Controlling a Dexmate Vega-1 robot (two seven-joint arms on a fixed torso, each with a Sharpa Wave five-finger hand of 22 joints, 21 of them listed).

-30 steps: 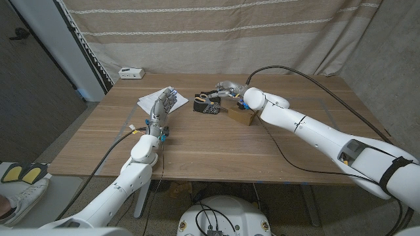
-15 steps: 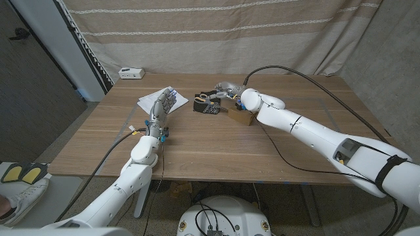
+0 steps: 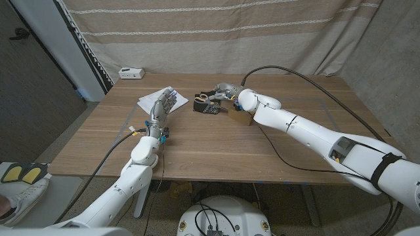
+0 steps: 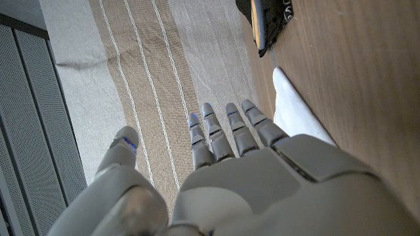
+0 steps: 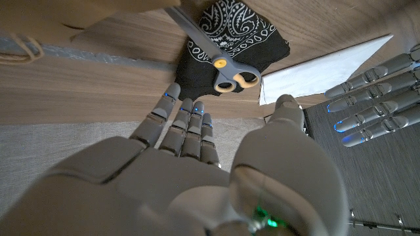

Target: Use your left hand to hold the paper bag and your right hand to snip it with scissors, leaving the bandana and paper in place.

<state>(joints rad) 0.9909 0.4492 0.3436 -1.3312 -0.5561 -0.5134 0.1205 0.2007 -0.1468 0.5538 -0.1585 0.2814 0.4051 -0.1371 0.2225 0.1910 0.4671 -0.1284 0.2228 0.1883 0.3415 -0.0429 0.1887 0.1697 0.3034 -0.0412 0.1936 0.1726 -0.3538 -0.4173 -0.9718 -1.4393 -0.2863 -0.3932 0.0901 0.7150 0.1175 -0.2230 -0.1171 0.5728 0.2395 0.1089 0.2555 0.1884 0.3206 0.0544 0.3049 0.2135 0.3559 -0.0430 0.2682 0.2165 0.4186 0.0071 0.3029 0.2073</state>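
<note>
Table: wooden, plain top, carrying all items below.

Paper bag: brown, lying toward the far middle of the table, just right of the bandana and partly hidden in the head view by the right arm. In the right wrist view a string handle shows at one edge. Contents cannot be told. No print or label can be read.

Bandana: black with white paisley pattern, bunched on the table between the paper and the paper bag.

Scissors: grey blades, orange-yellow handle loops, lying on the bandana with the blades pointing toward the paper bag. No maker's mark legible.

Paper: white sheet on the far left part of the table, partly under the left hand.

Left hand: fingers straight and spread, holding nothing, above the paper.

Right hand: above the bandana and scissors, fingers apart and empty, not touching the scissors.

White box: small device at the far left table corner; markings unreadable.
</note>
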